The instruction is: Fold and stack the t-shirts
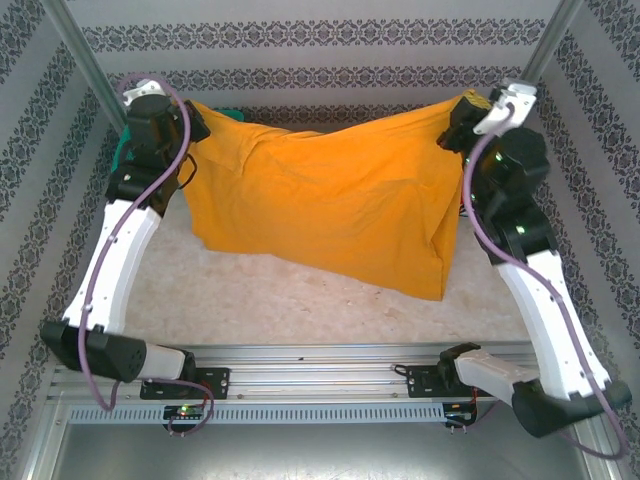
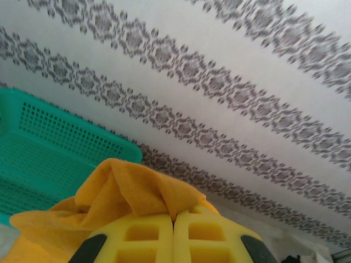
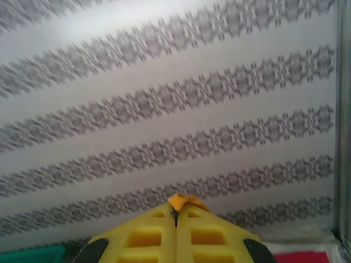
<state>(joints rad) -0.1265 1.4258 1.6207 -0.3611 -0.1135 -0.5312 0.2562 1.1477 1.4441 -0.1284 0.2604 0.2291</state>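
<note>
A mustard-orange t-shirt [image 1: 320,200] hangs stretched between both arms above the table, its lower edge sagging to the tabletop at the right. My left gripper [image 1: 190,125] is shut on its left top corner; in the left wrist view the cloth [image 2: 131,192] bunches over the closed yellow fingers [image 2: 137,235]. My right gripper [image 1: 462,118] is shut on the right top corner. A small tuft of orange cloth [image 3: 184,201] sticks out between its closed yellow fingertips [image 3: 205,230].
A teal mesh basket [image 2: 49,159] stands at the back left behind the shirt. A strip of red cloth [image 3: 301,257] lies at the back right. Patterned walls surround the table on three sides, and metal posts [image 1: 80,60] stand at the corners.
</note>
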